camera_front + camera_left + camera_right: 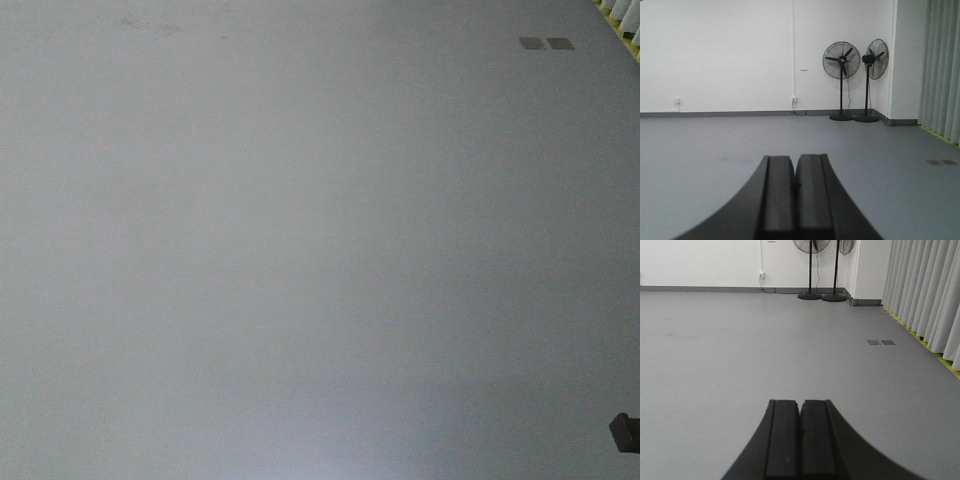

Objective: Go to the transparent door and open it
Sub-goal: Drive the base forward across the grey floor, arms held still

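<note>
Can't see transparent door in any view, so no bearing or nearer arm; left hand (795, 167) and right hand (800, 410) pressed together, empty.

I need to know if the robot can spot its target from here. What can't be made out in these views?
- Transparent door: in no view; its place cannot be told.
- Behind the curtains, right wrist view: pleated fabric hides it.
- Fan heads, right wrist view: cut by the top edge.
- Dark object, front view: cut by the right edge, unidentifiable.
- Floor plates, front view: too small to identify.
</note>
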Robot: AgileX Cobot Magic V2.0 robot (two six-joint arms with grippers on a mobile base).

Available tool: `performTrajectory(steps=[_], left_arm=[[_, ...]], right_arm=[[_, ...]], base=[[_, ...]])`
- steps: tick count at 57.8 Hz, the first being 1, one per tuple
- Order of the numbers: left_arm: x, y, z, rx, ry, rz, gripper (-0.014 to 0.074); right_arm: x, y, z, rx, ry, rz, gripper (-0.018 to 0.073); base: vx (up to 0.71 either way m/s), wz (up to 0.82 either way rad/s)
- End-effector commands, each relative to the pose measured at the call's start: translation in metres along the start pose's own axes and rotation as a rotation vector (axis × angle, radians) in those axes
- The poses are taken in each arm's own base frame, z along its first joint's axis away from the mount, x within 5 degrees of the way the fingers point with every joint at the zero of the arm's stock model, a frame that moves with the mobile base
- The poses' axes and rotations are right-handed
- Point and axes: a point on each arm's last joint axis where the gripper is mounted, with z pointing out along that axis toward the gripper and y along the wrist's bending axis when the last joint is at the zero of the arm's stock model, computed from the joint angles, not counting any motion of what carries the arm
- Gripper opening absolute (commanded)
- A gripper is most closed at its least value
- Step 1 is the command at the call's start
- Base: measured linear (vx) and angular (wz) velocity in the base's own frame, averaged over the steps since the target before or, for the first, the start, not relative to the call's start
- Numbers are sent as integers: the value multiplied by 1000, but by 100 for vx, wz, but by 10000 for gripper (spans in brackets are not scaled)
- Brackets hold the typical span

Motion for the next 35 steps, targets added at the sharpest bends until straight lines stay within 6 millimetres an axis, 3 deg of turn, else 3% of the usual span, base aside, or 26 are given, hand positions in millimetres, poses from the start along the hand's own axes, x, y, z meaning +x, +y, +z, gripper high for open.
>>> performTrajectory(steps=[1, 35], left_arm=[[-3, 0, 0, 8, -72, -8, -6], [-3, 0, 0, 8, -72, -8, -6]], right_arm=[[-6, 0, -1, -2, -90, -11, -9], [-6, 0, -1, -2, -90, -11, -9]], base=[[0, 0], [0, 0]])
